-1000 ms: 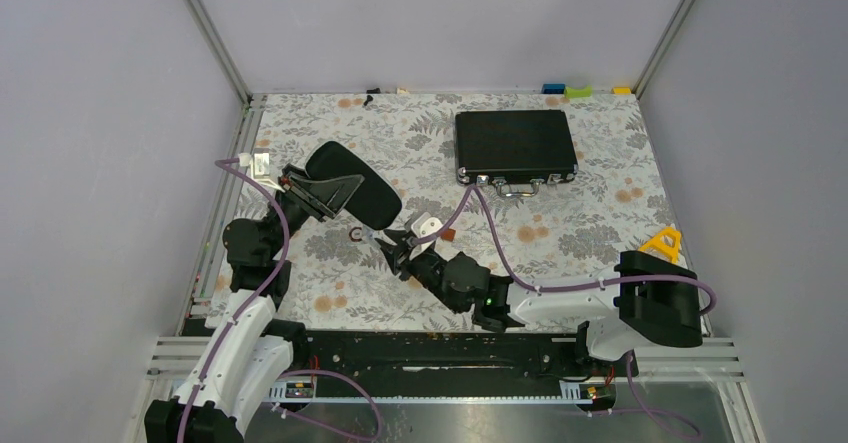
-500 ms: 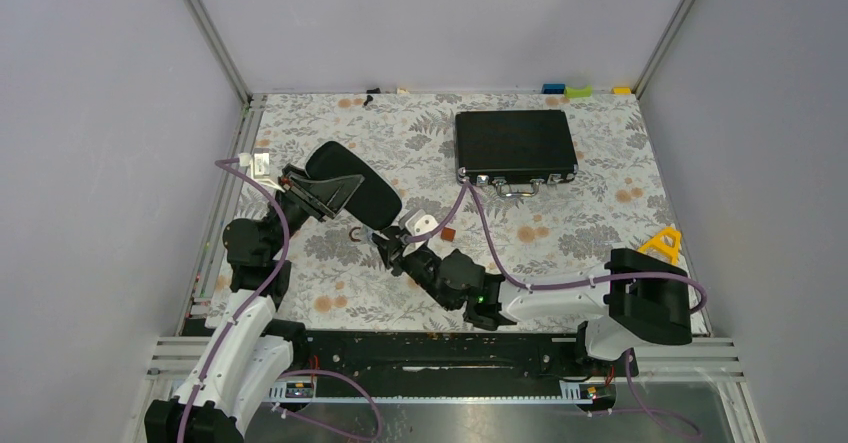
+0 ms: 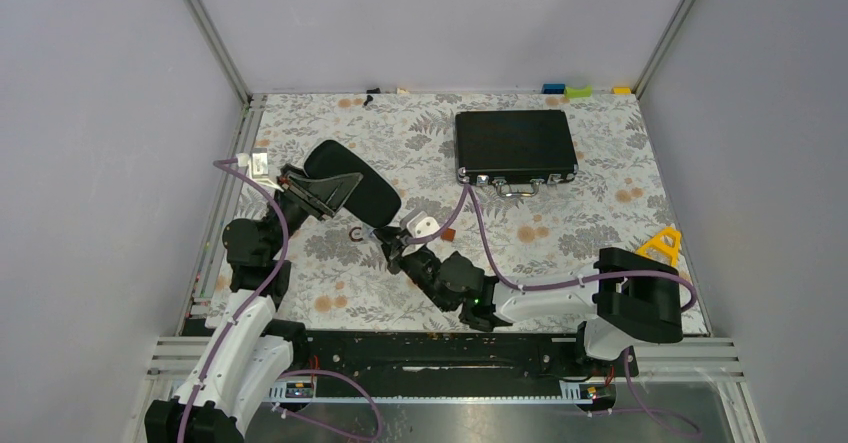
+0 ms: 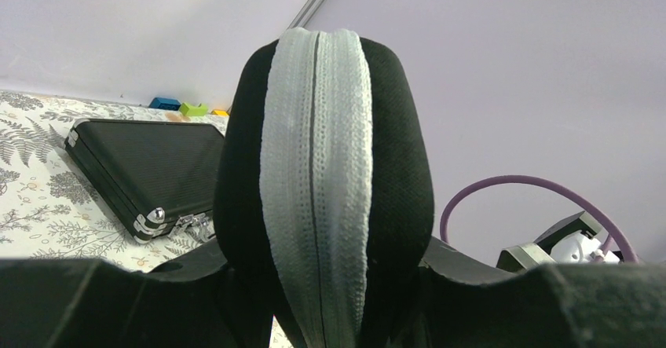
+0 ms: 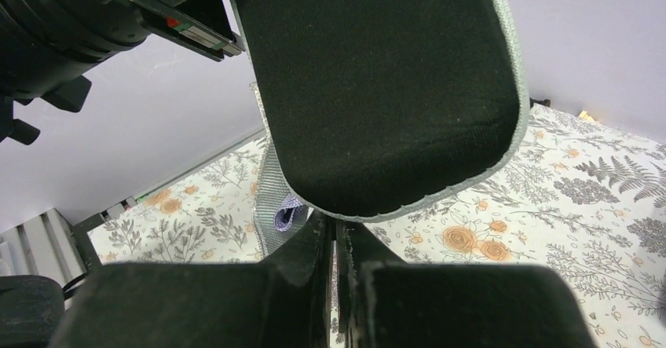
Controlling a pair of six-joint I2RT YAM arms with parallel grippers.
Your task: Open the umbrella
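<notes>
My left gripper [image 3: 318, 195] is shut on a black oval case [image 3: 355, 185] and holds it tilted above the left of the table. In the left wrist view the case [image 4: 326, 167] stands between my fingers, its pale zip band facing the camera. The umbrella is almost wholly hidden; only a small lavender fabric loop [image 5: 292, 214] shows at the case's [image 5: 377, 89] lower opening. My right gripper [image 3: 392, 248] sits just under the case's lower end. Its jaws [image 5: 339, 246] are shut, and I see nothing between them.
A flat black briefcase [image 3: 515, 143] lies at the back right, also seen in the left wrist view [image 4: 141, 163]. A small dark ring [image 3: 356, 235] lies on the floral cloth below the case. A yellow piece [image 3: 663, 240] sits by the right arm's base. Coloured blocks [image 3: 578, 90] line the back edge.
My right gripper has crept left and up toward the case's lower end and its jaws have closed. The left arm and the case have stayed put.
</notes>
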